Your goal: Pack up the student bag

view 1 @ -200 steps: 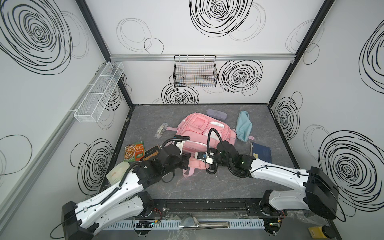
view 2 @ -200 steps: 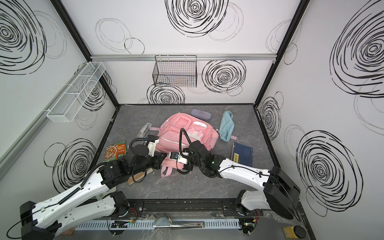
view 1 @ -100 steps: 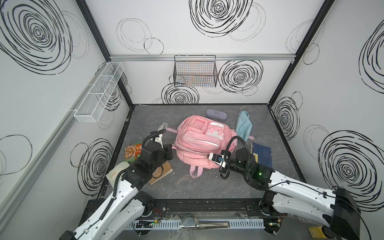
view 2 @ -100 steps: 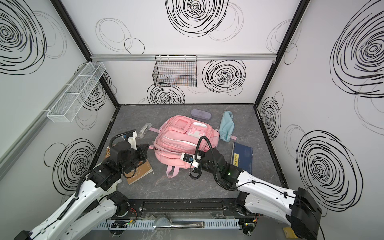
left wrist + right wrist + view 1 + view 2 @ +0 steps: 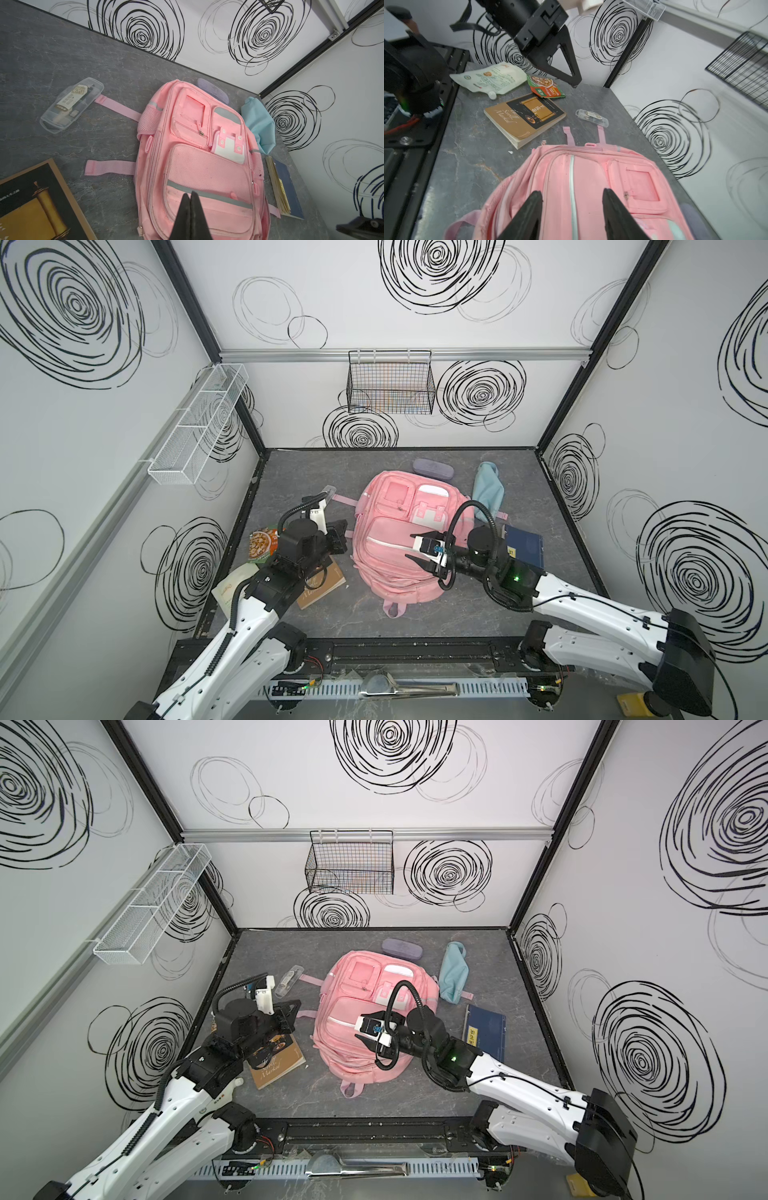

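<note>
- At the far left edge of the grey table (image 5: 419, 624), a white spouted food pouch (image 5: 229, 588) and an orange-and-green snack packet (image 5: 261, 545) lie outside the bag, unpacked.
- Just right of them, a brown book (image 5: 276, 1065) lies flat on the table, partly under the left arm in both top views. It has not been packed either.
- Farther back, a clear plastic case (image 5: 71, 106) rests beside one of the bag's pink straps, untouched.
- The left gripper (image 5: 191, 196) hangs over the table just left of the bag with its jaws pressed together and nothing between them.
- The student bag (image 5: 384, 564) lies face up in the middle of the table, top loop toward the robot. Its front pockets look zipped, and no view shows an open compartment.
- The right gripper (image 5: 572, 192) hovers over the bag's front panel with its jaws spread apart, gripping nothing.
- Behind the bag sits a purple oval case (image 5: 432, 467), and to its right a light-blue pouch (image 5: 488, 491) touches the bag's edge.
- At the right, a dark blue notebook (image 5: 524, 549) lies on the table beside the right arm.
- By these views, packing has barely begun. Every loose item is outside, so the bag likely needs opening first.
</note>
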